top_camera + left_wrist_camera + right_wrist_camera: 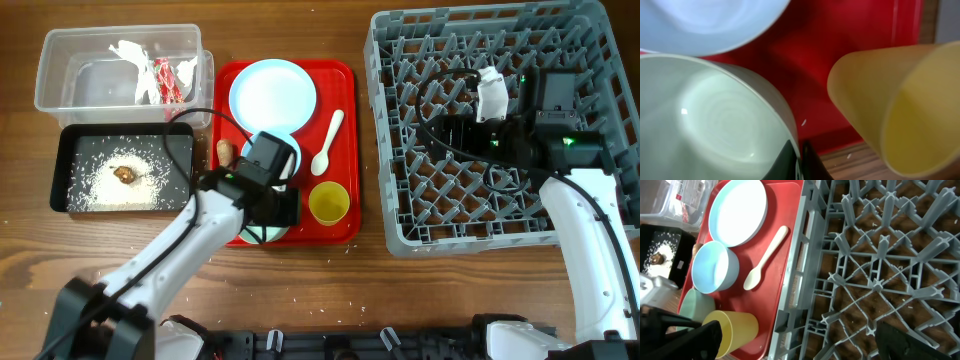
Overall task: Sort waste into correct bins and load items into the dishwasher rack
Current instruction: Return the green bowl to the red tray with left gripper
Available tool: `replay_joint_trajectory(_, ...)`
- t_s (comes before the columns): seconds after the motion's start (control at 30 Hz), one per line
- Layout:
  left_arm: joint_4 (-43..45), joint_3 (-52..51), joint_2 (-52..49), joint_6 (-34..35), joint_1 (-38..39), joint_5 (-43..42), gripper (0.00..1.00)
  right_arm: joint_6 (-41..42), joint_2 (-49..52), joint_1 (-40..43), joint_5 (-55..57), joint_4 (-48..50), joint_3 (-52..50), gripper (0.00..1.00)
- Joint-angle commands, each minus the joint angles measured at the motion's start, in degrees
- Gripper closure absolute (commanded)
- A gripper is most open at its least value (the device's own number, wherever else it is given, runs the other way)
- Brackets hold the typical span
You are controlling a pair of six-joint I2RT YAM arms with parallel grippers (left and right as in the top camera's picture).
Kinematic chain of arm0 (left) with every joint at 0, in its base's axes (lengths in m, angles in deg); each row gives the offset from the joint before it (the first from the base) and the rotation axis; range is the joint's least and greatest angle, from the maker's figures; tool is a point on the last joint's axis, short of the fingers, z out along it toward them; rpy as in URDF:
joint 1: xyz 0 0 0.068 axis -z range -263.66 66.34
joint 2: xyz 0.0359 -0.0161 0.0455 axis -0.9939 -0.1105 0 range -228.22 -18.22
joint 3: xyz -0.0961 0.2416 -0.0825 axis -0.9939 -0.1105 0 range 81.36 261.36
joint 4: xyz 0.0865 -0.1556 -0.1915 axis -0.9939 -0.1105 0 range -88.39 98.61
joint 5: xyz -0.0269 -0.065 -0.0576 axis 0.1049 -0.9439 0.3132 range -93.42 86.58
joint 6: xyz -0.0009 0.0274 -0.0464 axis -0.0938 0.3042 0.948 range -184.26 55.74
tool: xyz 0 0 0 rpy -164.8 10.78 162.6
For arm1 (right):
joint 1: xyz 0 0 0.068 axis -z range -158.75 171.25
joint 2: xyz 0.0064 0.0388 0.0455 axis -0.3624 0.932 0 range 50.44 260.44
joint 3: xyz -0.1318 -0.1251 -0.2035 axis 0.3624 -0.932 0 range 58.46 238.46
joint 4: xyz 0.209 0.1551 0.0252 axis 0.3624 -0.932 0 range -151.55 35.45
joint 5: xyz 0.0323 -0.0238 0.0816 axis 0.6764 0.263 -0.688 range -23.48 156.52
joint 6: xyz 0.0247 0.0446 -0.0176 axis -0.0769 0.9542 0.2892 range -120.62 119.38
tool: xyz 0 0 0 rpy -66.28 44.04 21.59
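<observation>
My left gripper (pixel 274 208) (pixel 799 151) is shut on the rim of the pale teal bowl (pixel 715 125) (pixel 262 234) at the front of the red tray. The yellow cup (pixel 329 203) (pixel 905 110) stands just right of it. The small light blue bowl (pixel 290 148) (pixel 715 267), round pale plate (pixel 272 93) (pixel 737 212) and white spoon (pixel 328 141) (pixel 765 260) lie on the tray. My right gripper (pixel 445 130) (pixel 797 340) is open and empty over the grey dishwasher rack (pixel 400 232) (pixel 805 255). The clear tub (pixel 60 60) holds the red-and-white wrapper (pixel 160 75). The black tray (pixel 62 160) holds rice crumbs and a brown lump (pixel 124 173).
The flat red tray (pixel 345 90) sits between the bins and the rack. A brown stick-shaped scrap (pixel 225 152) lies at its left edge. Scattered crumbs dot the wooden table in front. The rack stands high at the right, its left wall close to the tray.
</observation>
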Motion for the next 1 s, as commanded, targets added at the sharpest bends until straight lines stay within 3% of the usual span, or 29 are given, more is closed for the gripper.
replay_joint_trajectory(0.0,0.5,-0.6,-4.6,0.8,0.7,1.6,0.75,0.4,0.1,0.0,0.4,0.1,0.6,0.00)
replay_joint_trajectory(0.1,2.6,-0.2,-4.5,0.8,0.6,1.8,0.46,0.4,0.1,0.0,0.4,0.2,0.6,0.00)
replay_joint_trajectory(0.2,0.8,5.5,-3.4,0.8,0.4,1.8,0.36,0.4,0.1,0.0,0.4,0.1,0.6,0.00)
replay_joint_trajectory(0.37,-9.9,17.9,-1.5,6.1,-3.8,5.9,0.35,0.4,0.1,0.0,0.4,0.1,0.6,0.00)
replay_joint_trajectory(0.5,-12.5,18.2,-1.5,7.2,-12.0,9.3,0.39,0.4,0.1,0.0,0.4,0.1,0.6,0.00)
replay_joint_trajectory(0.67,-11.1,17.7,-6.9,10.9,-18.2,15.6,0.43,0.4,0.1,0.0,0.4,0.1,0.6,0.00)
replay_joint_trajectory(0.83,-6.2,17.5,-15.4,17.5,-18.6,18.5,0.45,0.3,0.8,0.0,0.4,0.0,0.6,0.00)
replay_joint_trajectory(0.97,-4.3,17.5,-17.1,17.7,-18.7,18.7,0.46,0.2,1.9,0.0,0.4,-0.5,0.6,0.00)
